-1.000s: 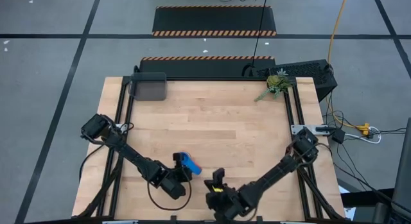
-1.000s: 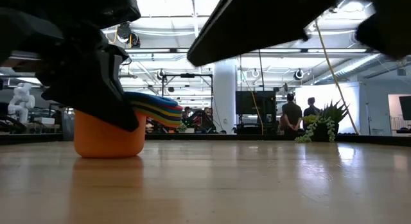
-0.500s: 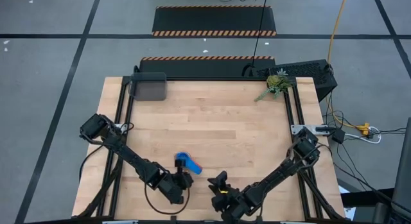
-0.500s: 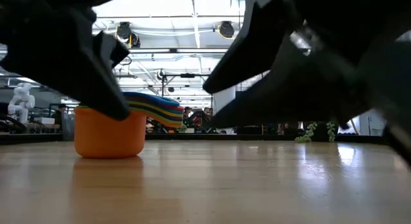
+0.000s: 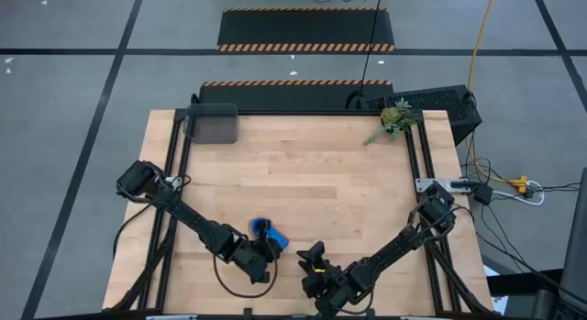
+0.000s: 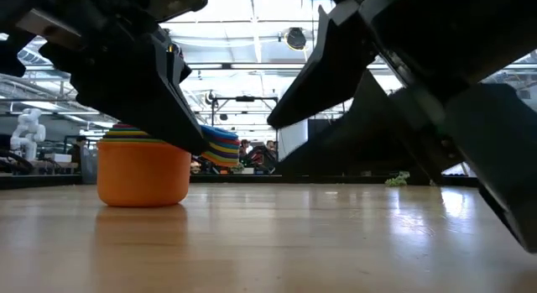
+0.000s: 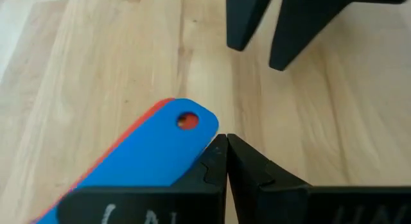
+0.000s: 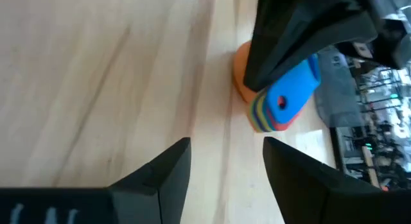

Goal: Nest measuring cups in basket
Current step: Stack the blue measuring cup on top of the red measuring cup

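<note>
The measuring cups [image 5: 269, 234] stand nested in one stack near the table's near edge, resting on the orange outer cup's base [image 6: 143, 171]. Their handles [image 6: 220, 146] fan toward the right, with a blue one on top [image 7: 168, 144]. My left gripper [image 7: 225, 139] is shut, its fingers right beside the blue handle's free end. My right gripper [image 8: 226, 147] stands open a short way to the stack's right, pointing at it and holding nothing. The dark grey basket [image 5: 212, 125] sits at the far left corner. My left gripper's shut fingers [image 7: 215, 161] lie along the edge of the top blue handle, near its holed free end [image 7: 187, 121]. They slant down from the near left. Whether they touch the handle cannot be told. The stack stands upright on the table.
A green plant sprig [image 5: 394, 118] lies at the far right corner. Bare wood stretches between the stack and the basket. Both arms crowd the near edge on either side of the stack.
My right gripper has opened and sunk lower beside the stack. My left gripper, still shut, has shifted a little toward the table's right, from the cups' bowl to the handles. The stack has stayed in place.
</note>
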`<state>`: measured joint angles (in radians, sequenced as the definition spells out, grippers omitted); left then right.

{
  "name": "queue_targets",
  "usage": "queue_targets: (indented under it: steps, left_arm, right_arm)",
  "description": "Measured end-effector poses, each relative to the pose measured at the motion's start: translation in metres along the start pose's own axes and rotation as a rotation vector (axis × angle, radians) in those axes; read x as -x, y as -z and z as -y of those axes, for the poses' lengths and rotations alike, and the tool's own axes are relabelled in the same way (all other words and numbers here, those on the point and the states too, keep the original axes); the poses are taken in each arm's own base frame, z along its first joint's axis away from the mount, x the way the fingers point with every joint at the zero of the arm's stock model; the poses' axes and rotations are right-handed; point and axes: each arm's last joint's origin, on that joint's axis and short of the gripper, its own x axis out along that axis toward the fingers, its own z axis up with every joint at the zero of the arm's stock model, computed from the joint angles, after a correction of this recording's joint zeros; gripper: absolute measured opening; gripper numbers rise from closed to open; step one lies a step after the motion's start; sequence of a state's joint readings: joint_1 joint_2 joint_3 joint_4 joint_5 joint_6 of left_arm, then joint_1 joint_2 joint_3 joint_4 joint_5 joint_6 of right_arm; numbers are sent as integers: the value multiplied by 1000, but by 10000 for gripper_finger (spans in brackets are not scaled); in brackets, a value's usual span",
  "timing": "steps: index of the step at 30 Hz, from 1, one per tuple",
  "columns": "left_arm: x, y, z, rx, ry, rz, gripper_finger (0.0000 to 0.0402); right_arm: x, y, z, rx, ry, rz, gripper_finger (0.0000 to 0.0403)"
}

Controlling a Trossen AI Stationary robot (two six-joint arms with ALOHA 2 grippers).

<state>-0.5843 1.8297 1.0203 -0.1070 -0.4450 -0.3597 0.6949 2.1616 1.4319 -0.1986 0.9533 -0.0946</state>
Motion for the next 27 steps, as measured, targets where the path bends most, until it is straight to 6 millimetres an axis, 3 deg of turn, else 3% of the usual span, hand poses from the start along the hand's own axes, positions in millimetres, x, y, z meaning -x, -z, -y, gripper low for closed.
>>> queue_targets:
  steps: [27]
  left_arm:
    - [-4, -3, -8, 11, -18, 5, 14]
  right_arm:
    - [-1, 0, 1, 4, 15, -3, 190]
